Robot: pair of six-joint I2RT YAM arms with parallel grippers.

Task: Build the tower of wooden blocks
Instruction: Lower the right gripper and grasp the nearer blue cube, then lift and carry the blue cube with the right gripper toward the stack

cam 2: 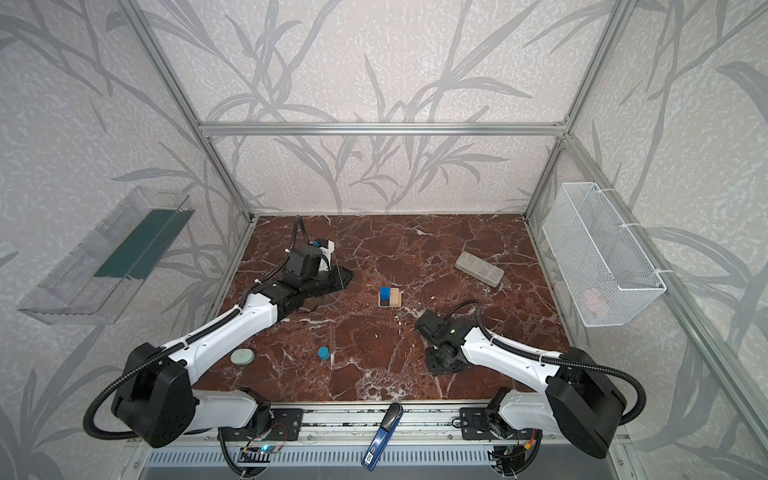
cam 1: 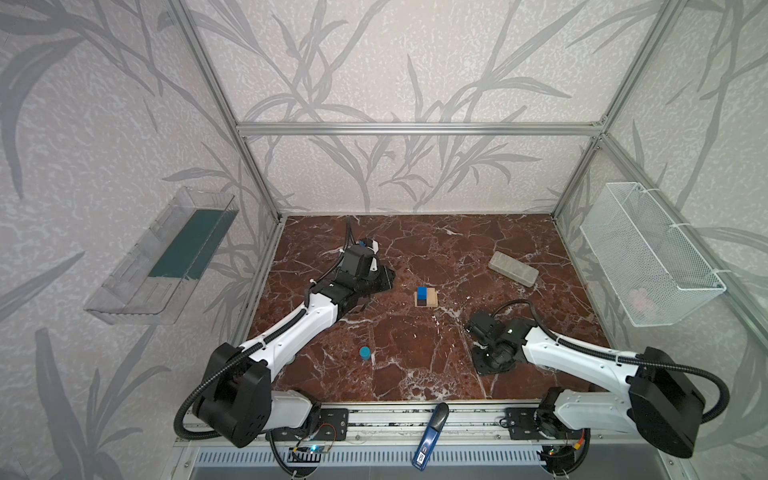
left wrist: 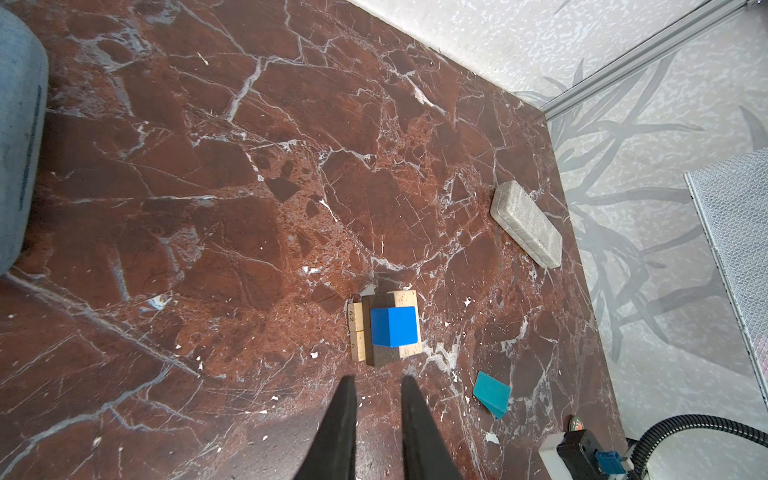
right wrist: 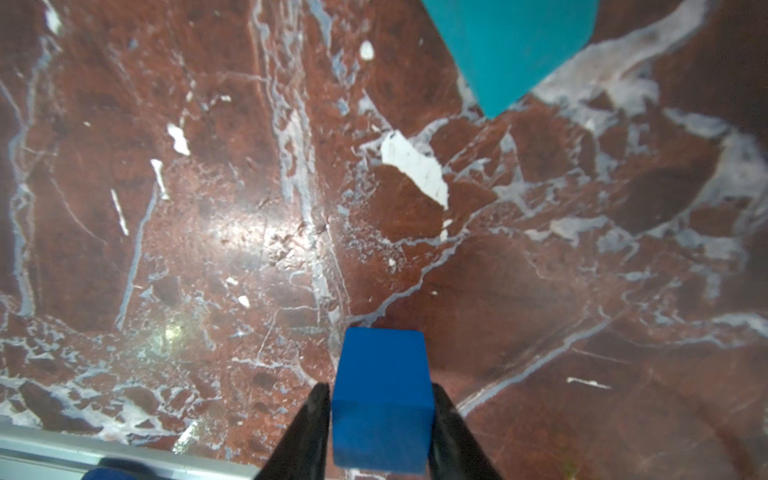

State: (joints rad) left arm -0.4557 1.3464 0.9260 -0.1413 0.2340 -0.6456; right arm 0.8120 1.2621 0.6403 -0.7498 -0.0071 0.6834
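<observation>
The tower stands mid-table: a flat square of pale bars and a dark brown bar, with one blue cube on top. My left gripper hovers just short of it, jaws a little apart with nothing between them. In the right wrist view my right gripper is shut on a second blue cube, low over the table near the front right; both top views hide that cube under the gripper. The teal house-shaped piece lies between the tower and that gripper. A blue cylinder stands front left.
A grey stone-like brick lies at the back right. One end of the grey-blue case shows under the left arm. A white wire basket hangs on the right wall and a clear shelf on the left wall.
</observation>
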